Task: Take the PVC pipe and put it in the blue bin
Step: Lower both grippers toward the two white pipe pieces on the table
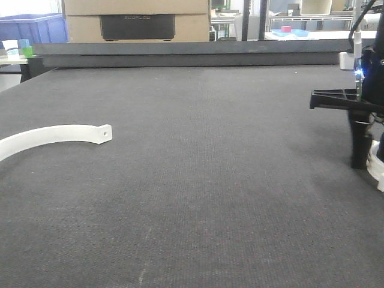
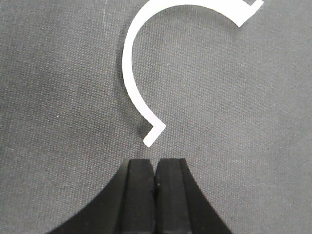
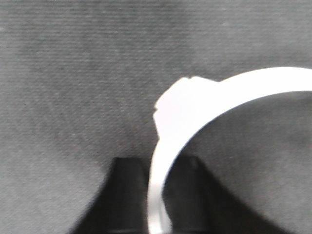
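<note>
The PVC pipe (image 3: 195,105) is a white curved piece with a blocky end. In the right wrist view it runs up from between the two black fingers and arcs off to the right. My right gripper (image 3: 158,168) is shut on it, above the grey mat. In the front view the right gripper (image 1: 367,161) is at the far right edge, with a bit of the white pipe (image 1: 379,168) beside it. My left gripper (image 2: 156,163) is shut and empty, just short of the end of the flat white arc strip (image 2: 131,73). The left gripper is out of the front view.
The long flat white arc strip (image 1: 54,135) with a hole at its end lies on the dark grey mat (image 1: 198,180) at the left. A blue crate (image 1: 33,27) and a cardboard box (image 1: 137,21) stand beyond the table's far edge.
</note>
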Action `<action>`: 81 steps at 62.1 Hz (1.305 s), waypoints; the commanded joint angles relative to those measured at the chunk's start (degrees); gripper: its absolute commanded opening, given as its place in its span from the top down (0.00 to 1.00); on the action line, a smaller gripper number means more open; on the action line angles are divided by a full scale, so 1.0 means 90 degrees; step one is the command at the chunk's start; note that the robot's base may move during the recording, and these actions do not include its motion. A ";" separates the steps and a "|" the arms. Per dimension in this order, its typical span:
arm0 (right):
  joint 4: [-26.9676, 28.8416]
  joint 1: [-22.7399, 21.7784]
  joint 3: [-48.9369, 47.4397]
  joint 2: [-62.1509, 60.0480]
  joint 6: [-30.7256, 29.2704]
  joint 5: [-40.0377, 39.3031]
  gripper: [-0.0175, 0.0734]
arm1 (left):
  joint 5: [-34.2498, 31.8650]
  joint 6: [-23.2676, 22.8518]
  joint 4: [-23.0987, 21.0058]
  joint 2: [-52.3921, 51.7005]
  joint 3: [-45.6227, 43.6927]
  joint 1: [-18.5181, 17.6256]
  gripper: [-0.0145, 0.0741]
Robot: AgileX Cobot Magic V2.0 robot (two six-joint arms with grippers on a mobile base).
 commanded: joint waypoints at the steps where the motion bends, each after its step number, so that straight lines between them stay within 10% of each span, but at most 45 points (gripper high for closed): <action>1: -0.0299 -0.0029 0.0001 0.0078 -0.0035 0.0095 0.99 | -0.0267 -0.0003 0.0003 0.0009 0.0008 0.0036 0.96; 33: -0.0330 0.0275 0.0001 -0.1507 -0.1553 0.0598 0.99 | -0.0131 -0.0003 0.0003 0.0178 -0.0652 0.0036 0.96; 81: -0.0306 0.0689 0.0012 -0.2217 -0.1554 0.0733 0.99 | 0.0689 -0.0003 0.1080 0.3775 -0.2122 0.0036 0.96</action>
